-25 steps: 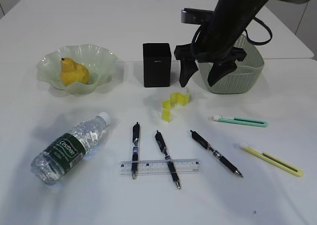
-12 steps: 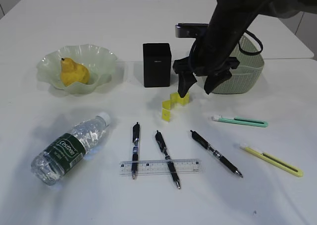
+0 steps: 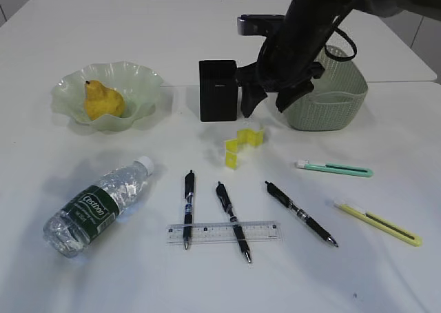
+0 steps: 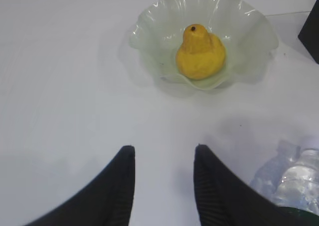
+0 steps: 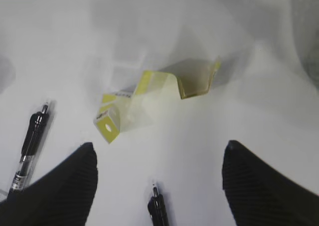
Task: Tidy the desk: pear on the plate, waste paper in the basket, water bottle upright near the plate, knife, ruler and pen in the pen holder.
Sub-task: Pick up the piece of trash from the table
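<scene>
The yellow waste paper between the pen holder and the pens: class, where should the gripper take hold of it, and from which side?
Come from above onto the waste paper and pinch a raised fold across its thin width; its zigzag stands off the desk. The right gripper hangs open above it.

A folded yellow waste paper (image 5: 159,99) lies on the white desk (image 5: 259,116) at centre. The right gripper (image 5: 159,161), jaws wide apart, frames it from six o'clock. Two pens (image 5: 31,144) sit at seven and six o'clock.

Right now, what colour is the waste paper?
Yellow, partly clear; the waste paper shows best in the right wrist view.
</scene>
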{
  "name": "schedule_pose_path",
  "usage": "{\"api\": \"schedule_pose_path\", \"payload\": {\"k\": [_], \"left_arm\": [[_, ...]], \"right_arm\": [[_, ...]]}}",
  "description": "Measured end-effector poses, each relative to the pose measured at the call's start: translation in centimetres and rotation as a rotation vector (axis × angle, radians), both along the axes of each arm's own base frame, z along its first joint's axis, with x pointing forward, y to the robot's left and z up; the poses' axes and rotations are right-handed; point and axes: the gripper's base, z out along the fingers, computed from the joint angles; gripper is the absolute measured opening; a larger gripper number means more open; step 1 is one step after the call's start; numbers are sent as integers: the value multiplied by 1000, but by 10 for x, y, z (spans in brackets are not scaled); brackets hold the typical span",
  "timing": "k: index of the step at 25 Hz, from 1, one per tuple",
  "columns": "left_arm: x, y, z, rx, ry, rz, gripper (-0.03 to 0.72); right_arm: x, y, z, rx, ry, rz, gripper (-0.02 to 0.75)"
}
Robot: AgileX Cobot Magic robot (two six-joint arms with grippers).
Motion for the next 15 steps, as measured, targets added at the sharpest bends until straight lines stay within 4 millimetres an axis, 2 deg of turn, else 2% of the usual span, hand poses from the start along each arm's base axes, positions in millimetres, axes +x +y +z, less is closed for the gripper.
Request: {"api": "schedule_pose_path", "payload": {"k": [6, 15], "left_arm": [[-1, 0, -1, 1, 17, 1, 276], [-2, 0, -2, 1, 27, 1, 276]], "right_arm": [[6, -3, 7, -52, -57, 33, 576], [8, -7, 3, -107, -66, 70, 575]]}}
